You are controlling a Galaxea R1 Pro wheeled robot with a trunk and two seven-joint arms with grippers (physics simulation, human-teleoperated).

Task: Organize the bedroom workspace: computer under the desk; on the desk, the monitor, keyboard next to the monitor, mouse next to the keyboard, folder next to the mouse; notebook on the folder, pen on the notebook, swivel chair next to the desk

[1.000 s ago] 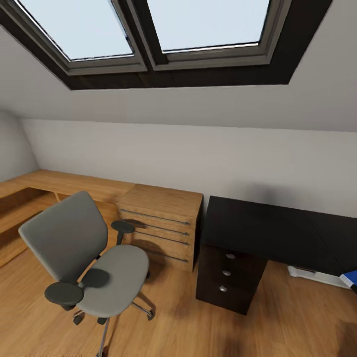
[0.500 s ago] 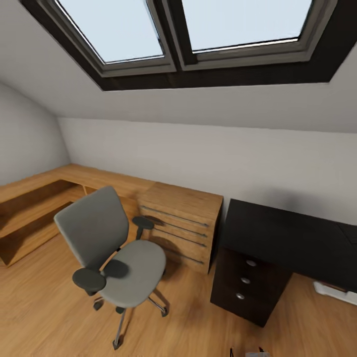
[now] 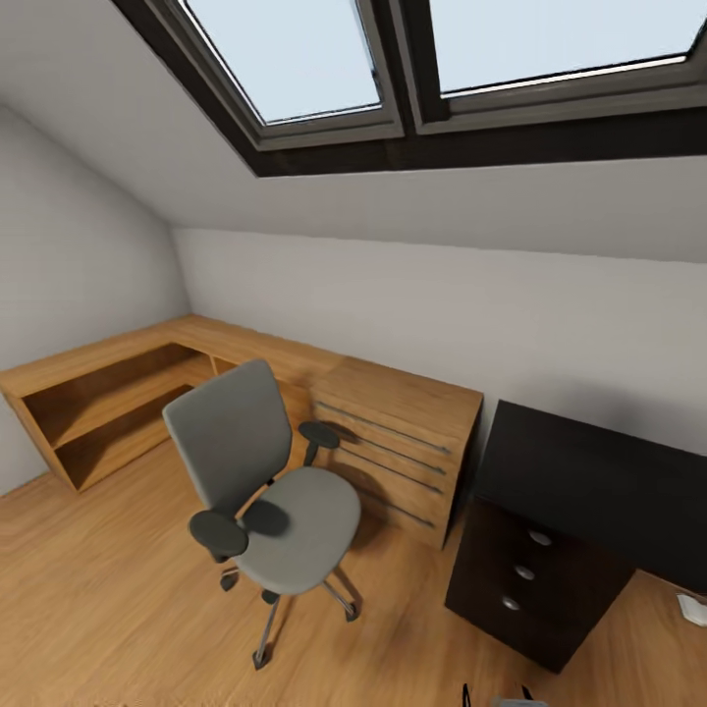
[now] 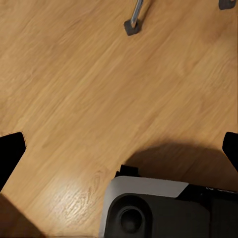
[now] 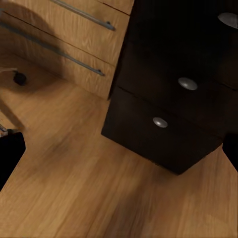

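1. Head view puts the swivel chair (image 3: 265, 491) out on the wooden floor (image 3: 98, 609), in front of the light wooden shelf unit (image 3: 393, 432) and well apart from the desk (image 3: 589, 491). Its seat is bare; you see no folder on it. By my reading, the chair has yet to be brought beside the desk.
2. The desk's black top is bare in the part you can see, and its drawer unit (image 3: 525, 579) stands just beside the wooden unit, so any chair spot has to be further along.
3. Your left gripper (image 4: 119, 148) hangs over bare floor near a chair castor (image 4: 132, 27); its dark fingertips sit at the frame's two edges, spread wide with nothing between them.
4. Your right gripper (image 5: 119, 148) faces the desk drawers with their silver knobs (image 5: 159, 122), likewise spread and empty, consistent with travelling rather than reaching.
5. No brand, label or writing is readable anywhere.
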